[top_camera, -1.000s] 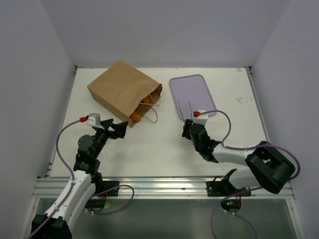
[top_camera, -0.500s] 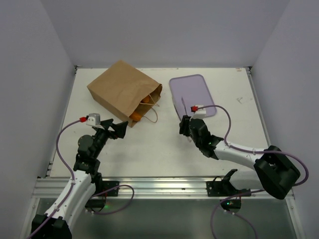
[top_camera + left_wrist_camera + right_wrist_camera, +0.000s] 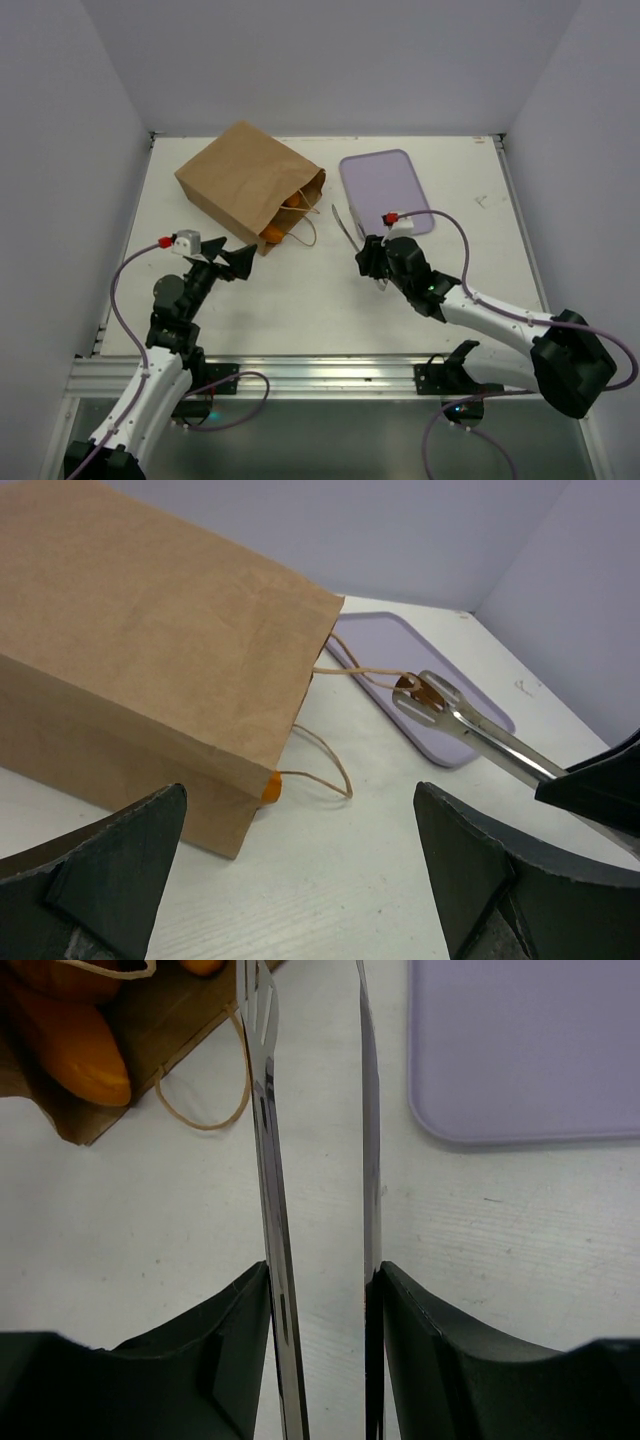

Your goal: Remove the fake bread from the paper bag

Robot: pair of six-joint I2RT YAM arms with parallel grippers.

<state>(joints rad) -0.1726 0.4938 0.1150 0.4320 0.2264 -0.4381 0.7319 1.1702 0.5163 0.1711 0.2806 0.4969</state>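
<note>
The paper bag (image 3: 245, 185) lies on its side at the back left, mouth towards the right. Orange fake bread (image 3: 272, 234) shows in the mouth; the right wrist view shows a plump piece (image 3: 75, 1045) inside the bag (image 3: 150, 1030). My right gripper (image 3: 372, 262) is shut on the metal tongs (image 3: 345, 228), whose tips point at the bag's mouth. The tongs' two arms (image 3: 265, 1110) stand apart. My left gripper (image 3: 235, 262) is open and empty, just in front of the bag's near corner (image 3: 150, 650), where a bit of bread (image 3: 271, 786) peeks out.
A flat lavender tray (image 3: 385, 190) lies right of the bag, with nothing on it. The bag's string handles (image 3: 210, 1110) loop onto the table in front of the mouth. Grey walls close in the table on three sides.
My right gripper has carried the tongs off the tray and swung them left towards the bag's mouth. The left arm has hardly moved.
</note>
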